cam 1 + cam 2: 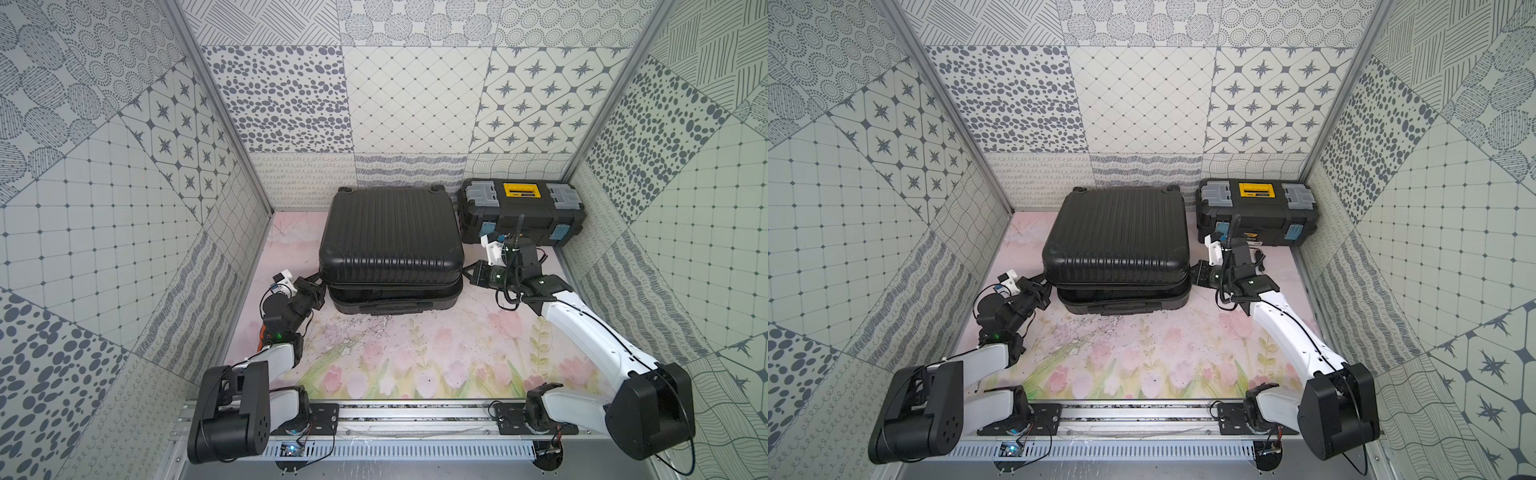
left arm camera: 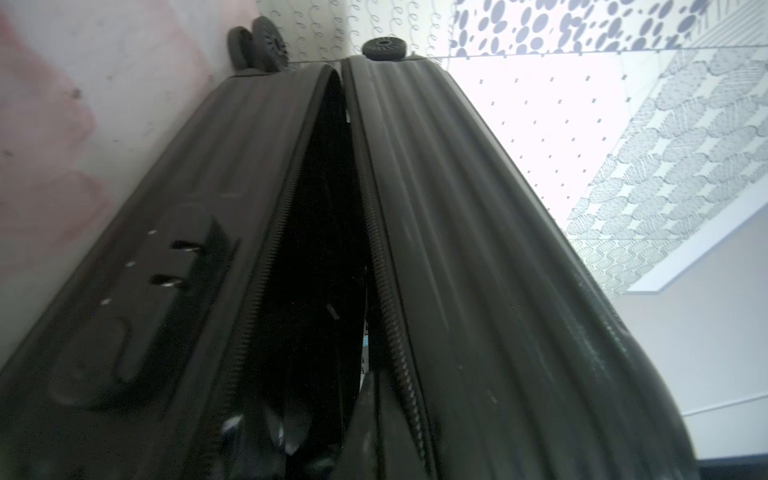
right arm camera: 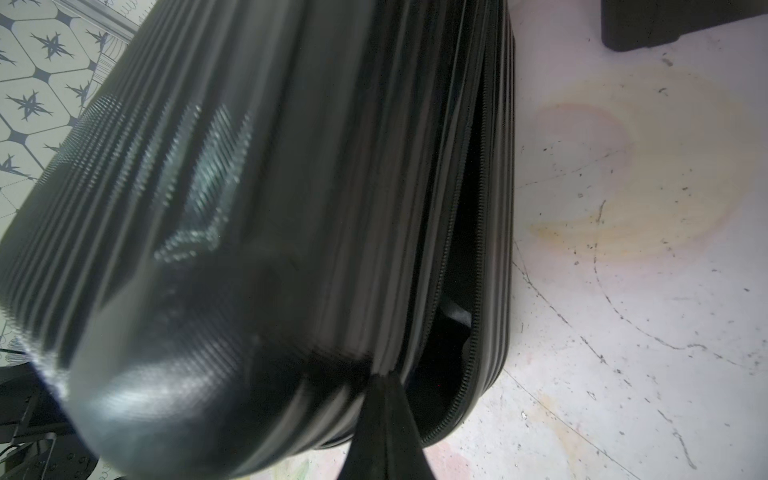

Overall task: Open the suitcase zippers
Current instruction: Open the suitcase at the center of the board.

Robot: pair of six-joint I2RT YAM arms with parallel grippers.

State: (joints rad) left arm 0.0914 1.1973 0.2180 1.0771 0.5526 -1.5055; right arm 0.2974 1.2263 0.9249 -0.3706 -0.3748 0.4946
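The black ribbed suitcase [image 1: 390,237] [image 1: 1117,237] lies flat at the back of the table in both top views. Its upper shell sits slightly apart from the lower shell [image 1: 395,301]. The zippers are parted: in the left wrist view two toothed tracks [image 2: 266,266] border a dark gap, and an open track [image 3: 471,357] shows in the right wrist view. My left gripper [image 1: 320,283] [image 2: 371,422] is shut, its tip in the gap at the front left corner. My right gripper [image 1: 466,270] [image 3: 385,407] is shut, its tip against the upper shell's edge at the front right corner.
A black toolbox [image 1: 521,212] [image 1: 1256,208] with a yellow handle and blue latches stands right of the suitcase, just behind my right wrist. Suitcase wheels [image 2: 257,43] touch the back wall. Patterned walls enclose the table on three sides.
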